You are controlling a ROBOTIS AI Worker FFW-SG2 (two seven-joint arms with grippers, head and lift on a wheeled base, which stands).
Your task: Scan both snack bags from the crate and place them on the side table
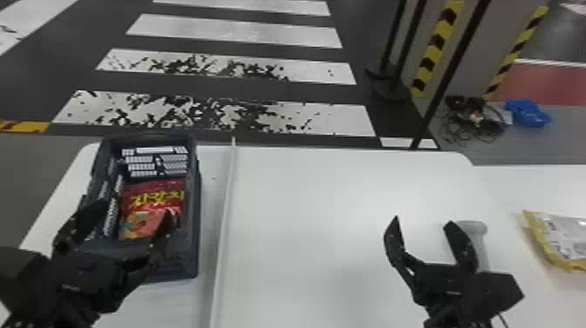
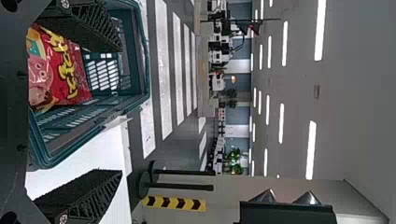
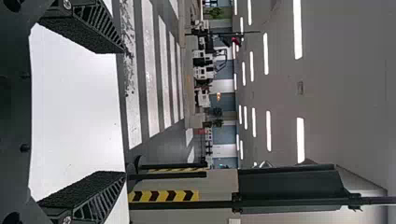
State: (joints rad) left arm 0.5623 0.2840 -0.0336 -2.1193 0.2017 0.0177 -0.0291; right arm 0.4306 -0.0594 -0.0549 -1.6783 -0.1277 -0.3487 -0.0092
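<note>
In the head view my left gripper [image 1: 131,218] is open above the near part of the dark crate [image 1: 198,209], over a red snack bag [image 1: 152,200] lying inside. The left wrist view has the left gripper [image 2: 119,109] with its fingers wide apart, the red bag [image 2: 65,70] and the crate's rim [image 2: 88,140] beyond. My right gripper [image 1: 420,222] stands open over the white table, nothing between its fingers; it appears in the right wrist view [image 3: 125,112] too. A yellow and silver snack bag [image 1: 567,240] lies at the head view's right edge.
A pale, round-topped object [image 1: 473,229], perhaps the scanner, is partly behind the right gripper. A raised white strip [image 1: 224,196] runs along the table [image 1: 305,196] right of the crate. Black posts and a blue item [image 1: 527,113] are on the floor beyond.
</note>
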